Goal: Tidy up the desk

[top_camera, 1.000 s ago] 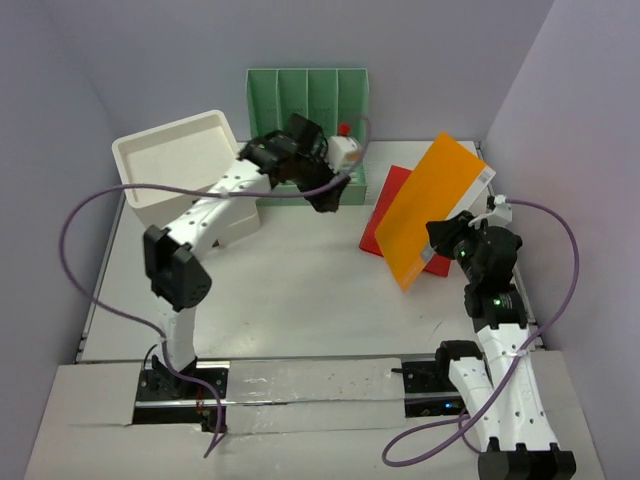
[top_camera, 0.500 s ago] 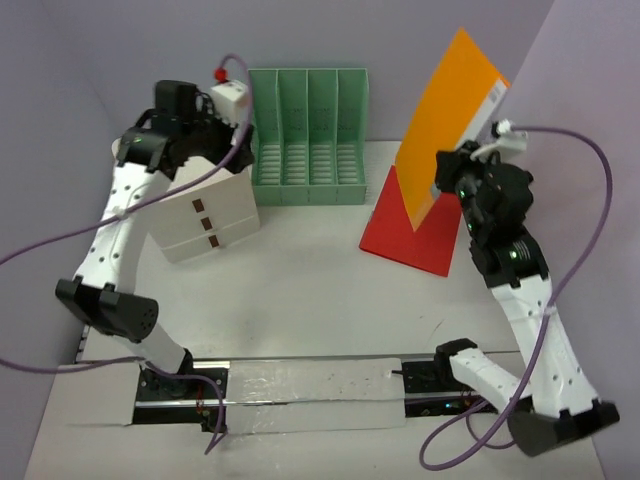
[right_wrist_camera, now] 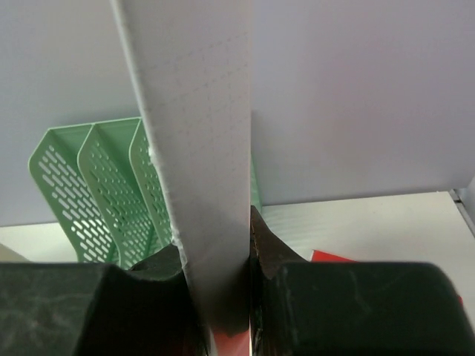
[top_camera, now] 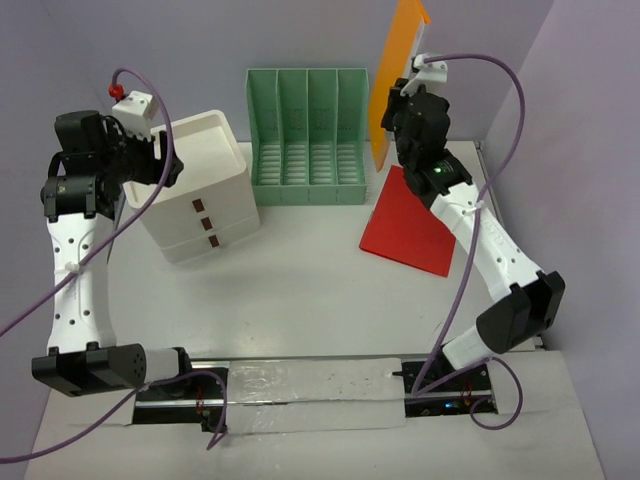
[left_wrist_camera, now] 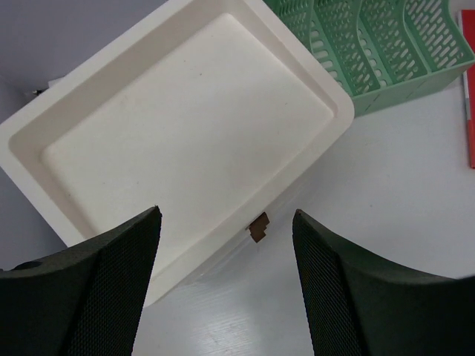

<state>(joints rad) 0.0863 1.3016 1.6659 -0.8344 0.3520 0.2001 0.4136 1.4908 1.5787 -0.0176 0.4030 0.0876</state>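
**Top view.** The desk (top_camera: 300, 290) spans the frame from 9 to 3 o'clock.

- **Right claw** (top_camera: 404, 108), at 1 o'clock, is clamped on an orange folder (top_camera: 396, 70) held upright, just beside the right-hand wall of the green file holder (top_camera: 308, 150) at 12 o'clock.
- **Left claw** (left_wrist_camera: 225, 222) hangs with jaws apart and empty over the tray top of the white drawer box (top_camera: 200, 200) at 10 o'clock.
- **Red folder** (top_camera: 410, 225) lies flat at 2 o'clock.

**Step in hand, as judged:** filing the orange folder.

**To do it well:**
1. Carry the folder toward 9 o'clock until its lower edge stands over one slot.
2. Hold it vertical and parallel to the dividers.
3. Lower it without scraping the dividers.
4. Release only once it is seated.
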